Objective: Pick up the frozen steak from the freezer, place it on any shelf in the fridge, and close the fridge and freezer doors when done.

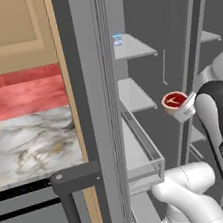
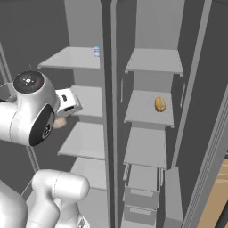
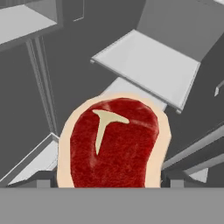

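1. One frozen steak [image 3: 113, 144] sits clamped in the gripper [image 3: 109, 181], held in the air before the shelves; the fingertips [image 3: 43, 178] press its two sides.
2. It looks stiff, light and likely slick; an edge-on hold across the flat faces seems safest.
3. The fridge [image 1: 139, 96] shelves lie just beyond; the freezer [image 2: 149, 111] stands right, holding a brown lump [image 2: 160, 104].

Arm raised, elbow folded high, forearm reaching forward. Gripper [image 3: 109, 177] closed on the frozen steak [image 3: 114, 142], one fingertip at its 9 o'clock edge, one at 3 o'clock.
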